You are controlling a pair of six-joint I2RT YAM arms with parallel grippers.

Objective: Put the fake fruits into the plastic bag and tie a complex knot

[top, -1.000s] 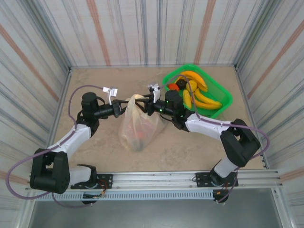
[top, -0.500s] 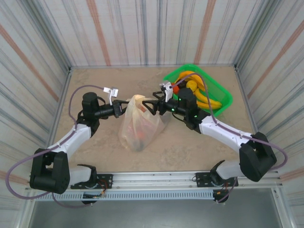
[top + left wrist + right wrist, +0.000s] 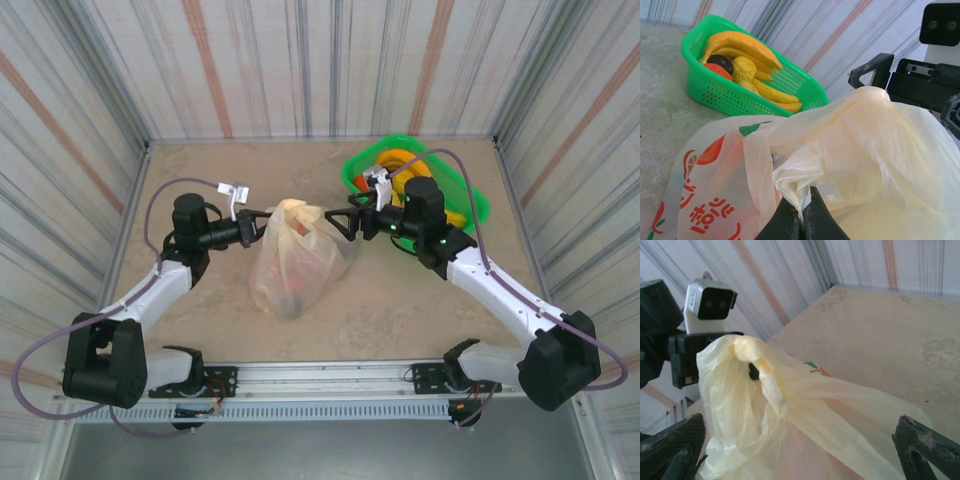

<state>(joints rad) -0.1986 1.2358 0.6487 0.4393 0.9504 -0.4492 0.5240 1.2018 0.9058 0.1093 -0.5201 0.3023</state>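
Mid-table: cream printed bag [image 3: 295, 262], reddish shapes inside, handles bunched on top. Left gripper [image 3: 262, 228]: clamped shut on the bunched handle film. Right gripper [image 3: 338, 218]: jaws wide apart, just beside the bag top, holding nothing. Far right: green basket [image 3: 740, 97] with bananas [image 3: 740, 42] and other fruit.
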